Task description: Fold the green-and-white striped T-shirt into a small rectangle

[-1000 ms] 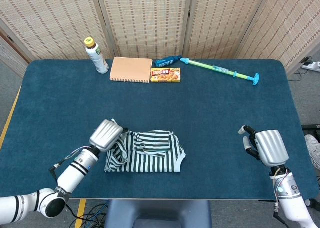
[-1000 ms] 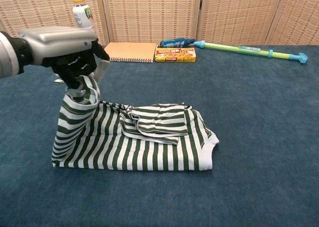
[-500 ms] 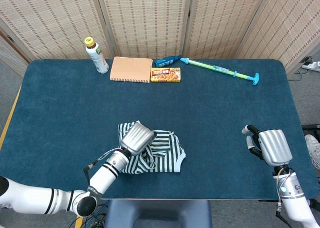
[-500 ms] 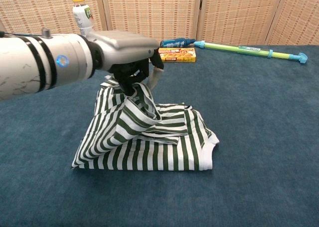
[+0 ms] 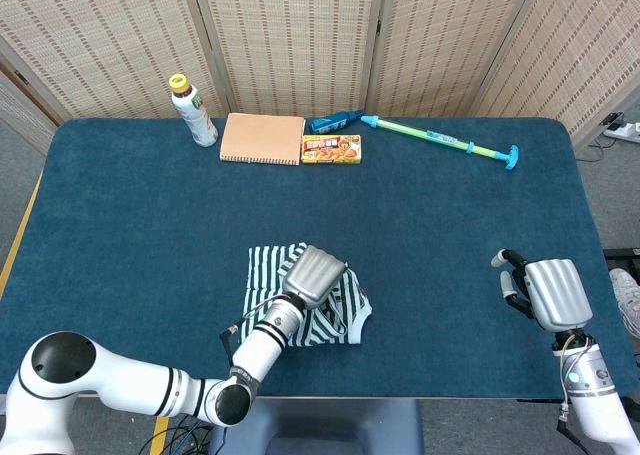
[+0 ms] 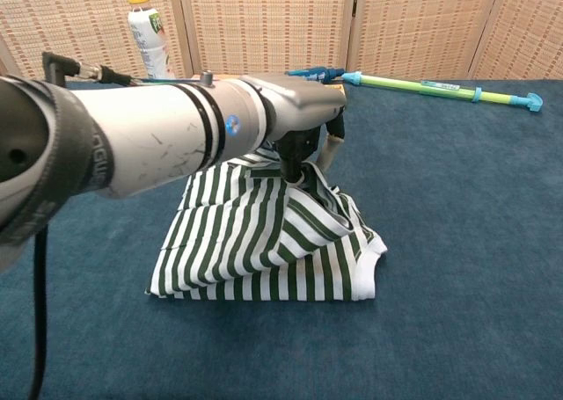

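- The left hand (image 5: 316,274) pinches a raised fold of the striped T-shirt (image 6: 264,242) above the tabletop (image 5: 450,235).
- The right hand (image 5: 545,293) rests apart, holding nothing, fingers loosely curled.

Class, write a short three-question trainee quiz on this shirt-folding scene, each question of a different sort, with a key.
1. True or false: the left hand holds a raised fold of the striped T-shirt.
2. Which lies beside the notebook? A) the snack box B) a mug C) scissors
3. Fill in: the right hand holds ____.

Key: 1 true; 2 A; 3 nothing.
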